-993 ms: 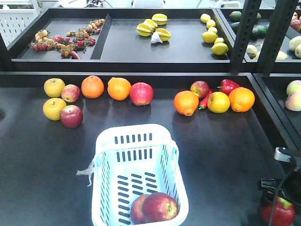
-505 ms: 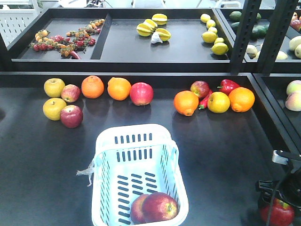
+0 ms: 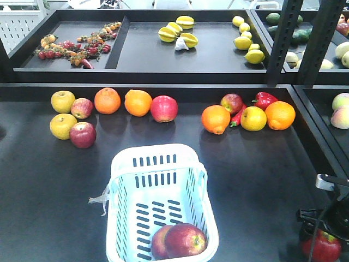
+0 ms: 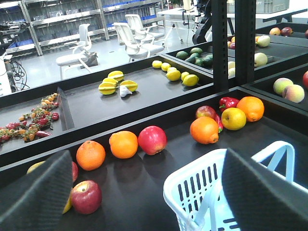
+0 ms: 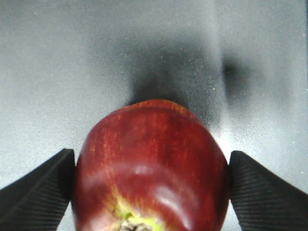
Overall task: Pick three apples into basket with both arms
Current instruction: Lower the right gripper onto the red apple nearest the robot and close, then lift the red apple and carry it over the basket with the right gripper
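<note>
The pale basket (image 3: 158,155) stands at the front centre and holds two dark-red apples (image 3: 185,240), one half hidden behind the other. My right gripper (image 3: 325,236) is at the front right, shut on a third dark-red apple (image 3: 323,248). In the right wrist view the fingers (image 5: 43,187) press both sides of this apple (image 5: 149,163), stem hollow towards the camera. My left gripper (image 4: 149,187) is open and empty above the table, left of the basket (image 4: 192,185). It is out of the front view. Another dark-red apple (image 3: 83,135) lies at the left.
A row of fruit lies along the back edge: yellow apples (image 3: 63,101), oranges (image 3: 138,102), a pinkish-red apple (image 3: 164,108), and a red pepper (image 3: 264,100) in the right group. A raised shelf (image 3: 163,71) with starfruit and lemons stands behind. A black upright post (image 3: 283,38) is at the right.
My right gripper with its apple shifted slightly lower, then held still. The basket and the other fruit have not moved.
</note>
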`<state>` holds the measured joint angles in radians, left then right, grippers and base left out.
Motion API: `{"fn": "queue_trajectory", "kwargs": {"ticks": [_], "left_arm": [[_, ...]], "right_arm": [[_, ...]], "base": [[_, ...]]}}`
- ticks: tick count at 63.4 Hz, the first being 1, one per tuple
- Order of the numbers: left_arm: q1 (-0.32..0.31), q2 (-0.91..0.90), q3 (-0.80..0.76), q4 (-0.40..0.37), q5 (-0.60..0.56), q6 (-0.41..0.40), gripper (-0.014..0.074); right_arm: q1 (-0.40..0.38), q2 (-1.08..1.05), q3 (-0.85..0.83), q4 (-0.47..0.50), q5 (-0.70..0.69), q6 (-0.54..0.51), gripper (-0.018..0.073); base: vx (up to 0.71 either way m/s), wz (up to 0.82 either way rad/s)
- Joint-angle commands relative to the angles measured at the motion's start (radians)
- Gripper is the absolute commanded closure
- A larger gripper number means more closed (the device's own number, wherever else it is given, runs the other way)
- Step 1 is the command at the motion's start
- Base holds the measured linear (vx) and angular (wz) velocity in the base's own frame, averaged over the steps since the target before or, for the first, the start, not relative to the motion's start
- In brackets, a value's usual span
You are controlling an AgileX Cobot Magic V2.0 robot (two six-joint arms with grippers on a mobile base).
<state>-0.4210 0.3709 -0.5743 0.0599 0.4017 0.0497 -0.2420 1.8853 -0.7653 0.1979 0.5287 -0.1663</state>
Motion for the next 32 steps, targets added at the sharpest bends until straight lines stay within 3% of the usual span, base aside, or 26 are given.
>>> {"fn": "queue_trajectory", "kwargs": {"ticks": [1,16,32], "left_arm": [[0.002,0.010,-0.023,0.001,-0.068,-0.010,0.0004],[0.002,0.010,-0.023,0.001,-0.068,-0.010,0.0004],[0.002,0.010,-0.023,0.001,-0.068,-0.010,0.0004]], "right_arm": [[-0.007,-0.021,-0.005,-0.005,0.031,0.009,0.0191],[0.016,-0.133,-0.005,0.011,0.042,0.009,0.0191],[0.148,-0.327,-0.005,0.015,0.105,0.008,0.0191]], "base": [[0.00,0.00],[0.00,0.00],[0.00,0.00]]}}
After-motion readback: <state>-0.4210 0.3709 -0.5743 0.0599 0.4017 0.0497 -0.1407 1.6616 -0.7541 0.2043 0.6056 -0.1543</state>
